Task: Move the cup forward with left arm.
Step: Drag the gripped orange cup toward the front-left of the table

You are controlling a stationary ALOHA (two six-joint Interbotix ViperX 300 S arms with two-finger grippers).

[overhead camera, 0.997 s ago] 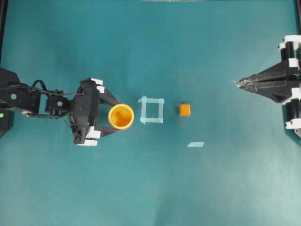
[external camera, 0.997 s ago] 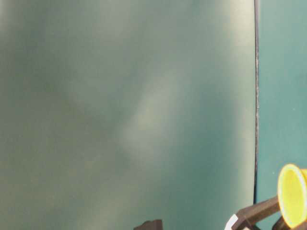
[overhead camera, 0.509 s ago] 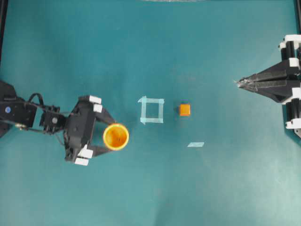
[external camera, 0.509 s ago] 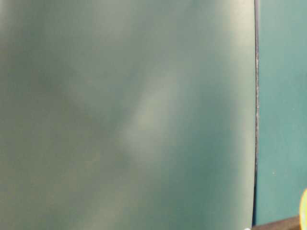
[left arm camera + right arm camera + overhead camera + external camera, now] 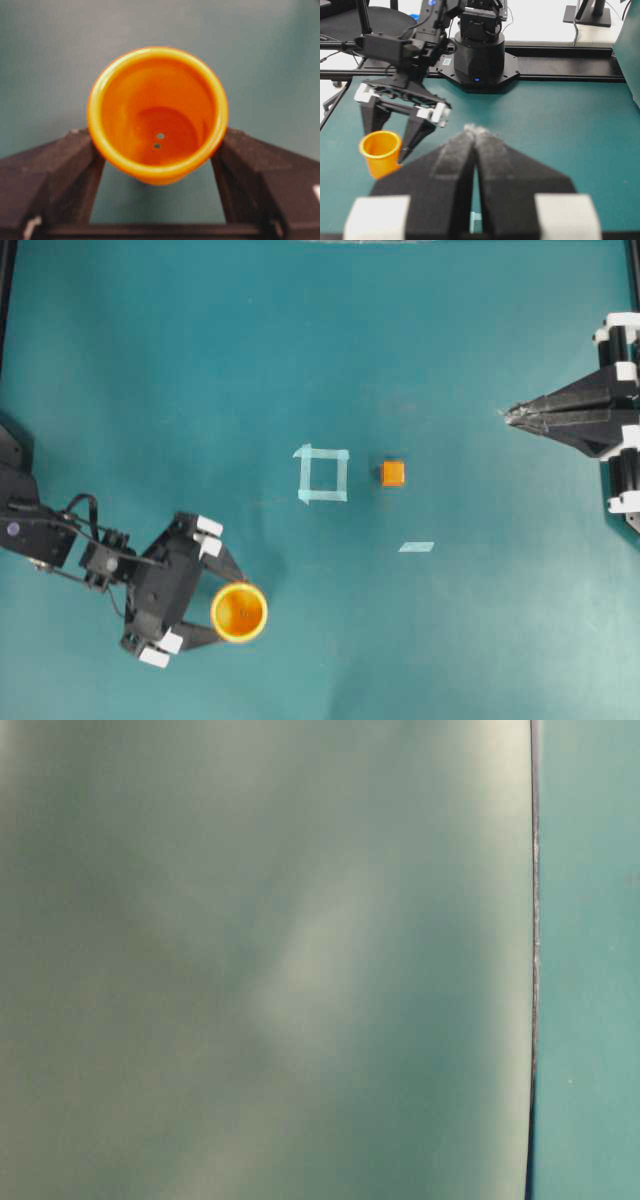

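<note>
1. Cup [image 5: 239, 612] sits upright between the fingers of the left claw [image 5: 222, 611], low on the left of the overhead view; both fingers [image 5: 70, 170] press its outer wall in the left wrist view, so the claw is pinching the cup.
2. Inside the cup the darker orange floor shows two small holes; the rim is round and whole.
3. Left arm [image 5: 60, 540] reaches in from the left edge, angled toward the bottom of the overhead view.
4. Tape square [image 5: 322, 473] lies mid-desk, well apart from the cup; orange cube [image 5: 393, 473] sits just right of the square; a loose tape strip [image 5: 416, 547] lies below the cube.
5. Right claw [image 5: 510, 417] rests at the right edge, its fingers pressed together on nothing.
6. Teal desk [image 5: 450, 640] carries everything; the table-level view is a blur.
</note>
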